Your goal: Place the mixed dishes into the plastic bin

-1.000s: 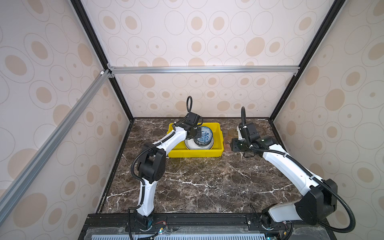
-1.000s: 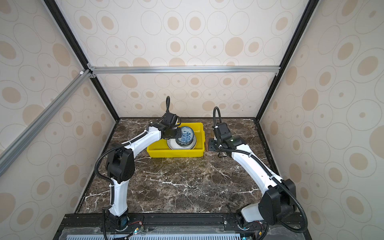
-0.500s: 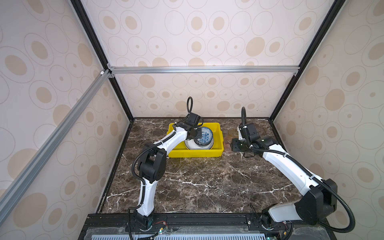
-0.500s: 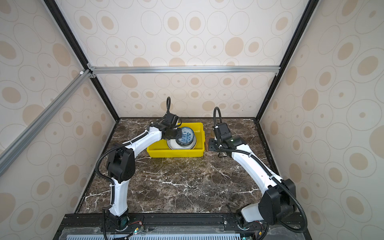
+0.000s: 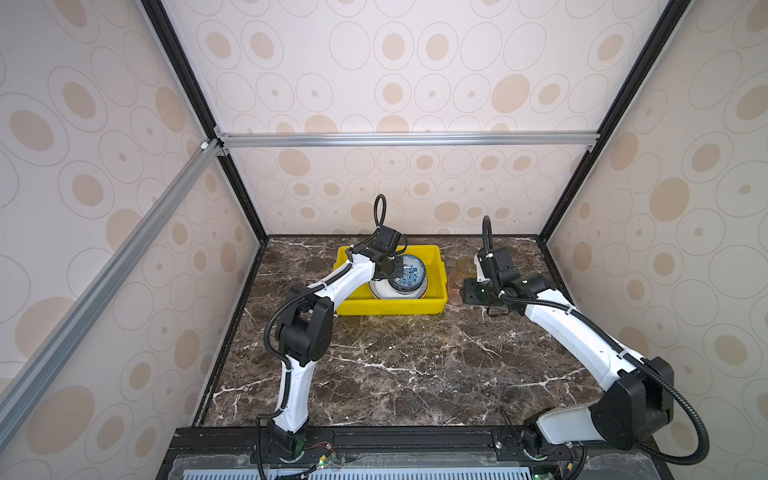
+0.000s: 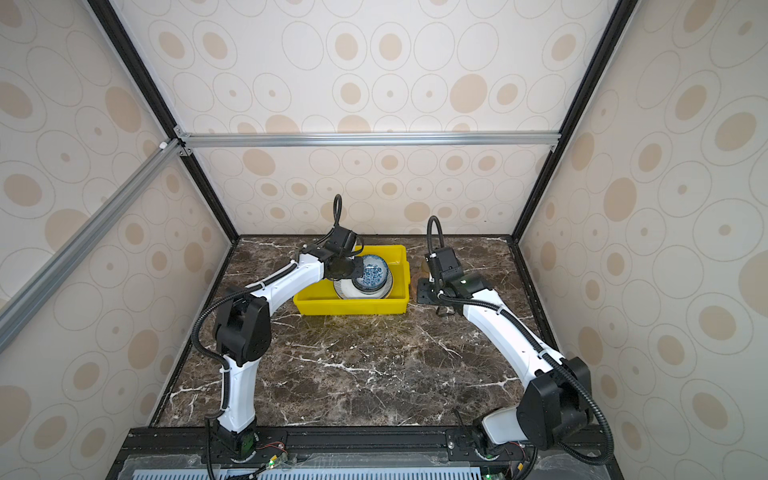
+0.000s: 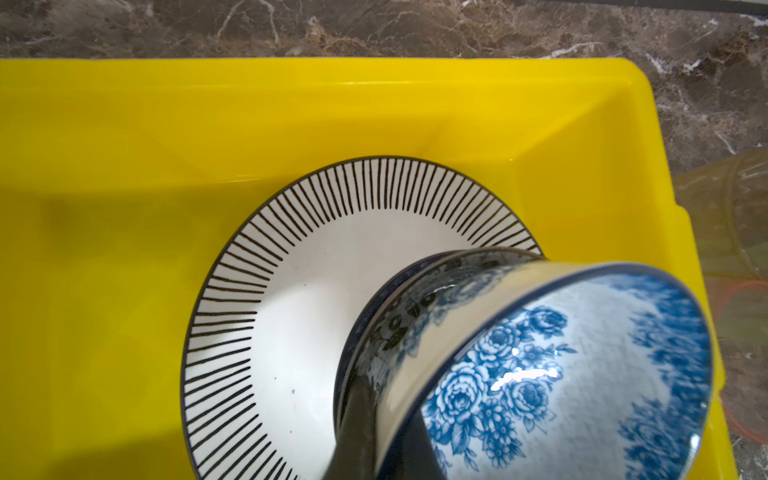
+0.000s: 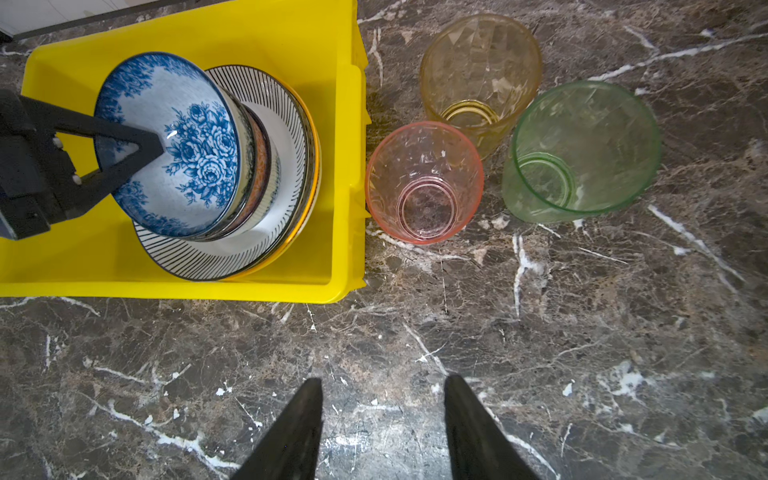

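Note:
The yellow plastic bin [image 5: 390, 308] [image 6: 349, 308] [image 8: 249, 286] sits at the back of the table. Inside it a striped-rim plate [image 7: 299, 291] [image 8: 286, 166] carries a stack of bowls. On top of the stack a blue-floral bowl [image 5: 411, 272] [image 6: 376, 272] [image 7: 561, 374] [image 8: 195, 145] sits tilted. My left gripper [image 7: 386, 419] [image 8: 139, 147] [image 5: 392, 268] is shut on its rim, one finger inside and one outside. Pink [image 8: 424, 183], amber [image 8: 480, 70] and green [image 8: 582, 149] cups stand on the table right of the bin. My right gripper [image 8: 382, 382] hovers open and empty over bare marble in front of them.
Another plate edge [image 8: 313, 174] shows under the striped plate. The bin's left half [image 7: 104, 270] is bare yellow floor. Marble tabletop [image 5: 395, 365] stretches in front of the bin, with enclosure walls on three sides.

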